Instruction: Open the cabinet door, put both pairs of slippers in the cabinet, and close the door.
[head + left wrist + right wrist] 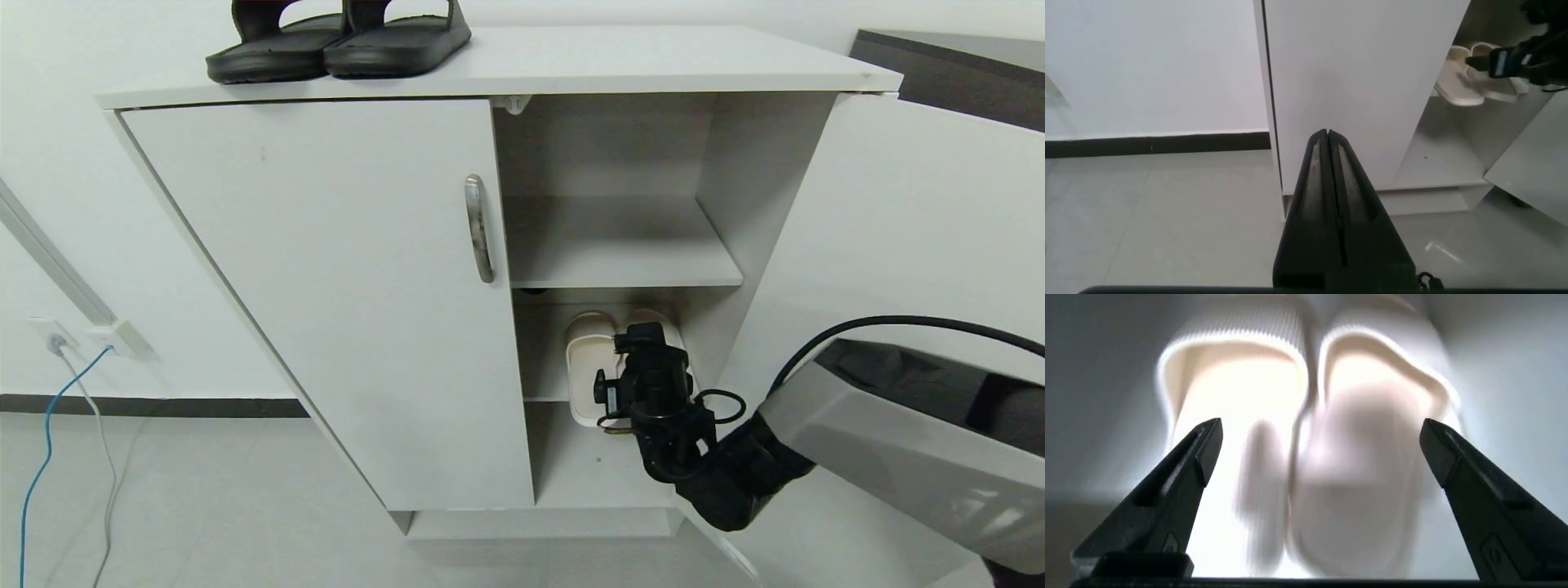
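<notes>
Well, starting at the cabinet's (pixel 326 286) left side: my left pincer (pixel 1327 135) is pressed fully shut on nothing, low down in front of the closed left door. The black slippers (pixel 339 41) sit side by side on the cabinet's top, above that door, heels toward me and their long axes running front to back.

Inside the cabinet's right half, the white slippers (pixel 1306 457) lie together on the lower shelf, toes pointing inward. My right pincer (pixel 1318 437) is just in front of their heels, spread wide, one finger off either side of the pair and gripping neither. The right door (pixel 898 245) is swung open.

I judge the black pair comes next. They lie up and leftward from the right pincer, on the left arm's side.
</notes>
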